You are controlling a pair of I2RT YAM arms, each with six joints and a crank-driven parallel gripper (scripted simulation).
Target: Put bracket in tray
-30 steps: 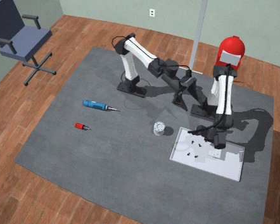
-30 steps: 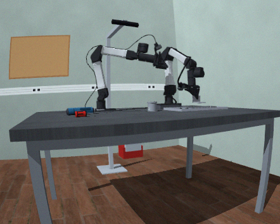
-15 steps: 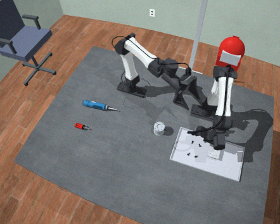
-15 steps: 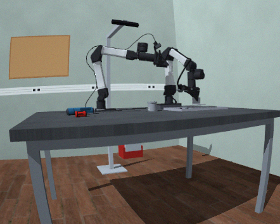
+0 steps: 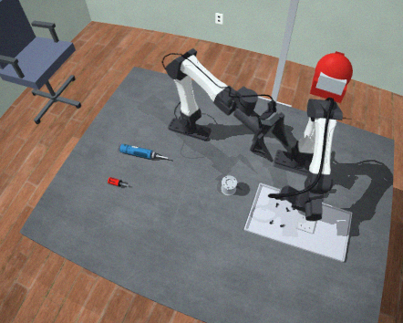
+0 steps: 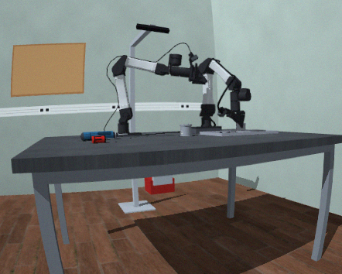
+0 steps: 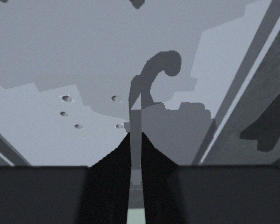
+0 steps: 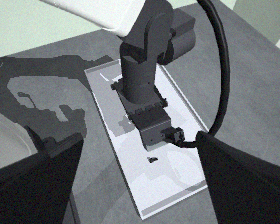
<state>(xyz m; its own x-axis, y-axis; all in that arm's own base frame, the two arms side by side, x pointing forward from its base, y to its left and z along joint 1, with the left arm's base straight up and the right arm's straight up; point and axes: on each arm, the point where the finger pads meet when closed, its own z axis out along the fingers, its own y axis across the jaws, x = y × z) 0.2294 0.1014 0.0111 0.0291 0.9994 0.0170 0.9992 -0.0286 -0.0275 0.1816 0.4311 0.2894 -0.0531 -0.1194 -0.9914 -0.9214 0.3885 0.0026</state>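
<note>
The bracket (image 5: pixel 306 226) (image 7: pixel 91 111), a pale plate with holes and an upright flange, is inside the tray's outline (image 5: pixel 325 246) (image 7: pixel 91 40) (image 8: pixel 156 200), at or just above its floor; I cannot tell if it touches. My left gripper (image 6: pixel 241 123) (image 7: pixel 136 135) is shut on the bracket's flange, pointing down; the arm hides its fingers in the top view. The joint module (image 5: pixel 229 184) (image 6: pixel 186 130), a short pale cylinder, stands upright on the table outside the tray, bare on top. My right gripper (image 5: pixel 278 152) is open and empty, raised above the table behind the module and tray.
Several small dark screws (image 5: pixel 272 222) lie in the tray beside the bracket. A blue screwdriver (image 5: pixel 139 151) (image 6: pixel 98 135) and a small red one (image 5: pixel 115 182) (image 6: pixel 98 139) lie on the table, farther from the tray than the module. The two arms are close together near the tray.
</note>
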